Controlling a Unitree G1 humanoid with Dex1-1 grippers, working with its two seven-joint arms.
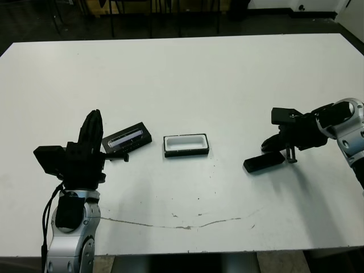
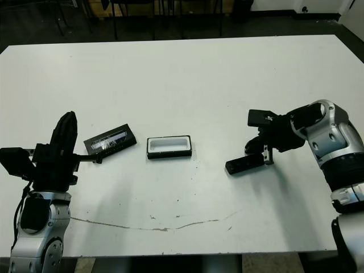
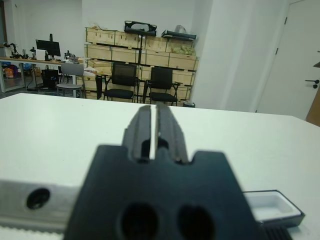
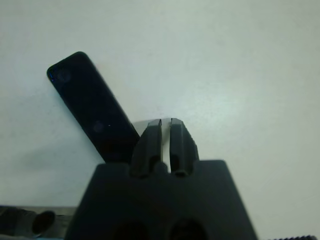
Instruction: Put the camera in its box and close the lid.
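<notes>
Both grippers have their two black fingers pressed together with nothing between them. Right gripper (image 1: 280, 143) sits low over the right part of the white table (image 1: 187, 74), just beside and above the camera (image 1: 264, 162), a slim black bar with rounded ends lying flat on the table and slanting slightly. In the right wrist view the bar (image 4: 92, 112) lies next to the fingers (image 4: 150, 142), not between them. Left gripper (image 1: 92, 128) is raised at the near left, its fingers pointing toward the far side, just left of the lid (image 1: 127, 139), a flat black rectangle with a glossy grey-white stripe lying tilted on the table. Right of the lid, near the middle, the box (image 1: 186, 145), a shallow black-walled tray with white lining, stands uncovered and holds nothing. Box and camera lie well apart.
</notes>
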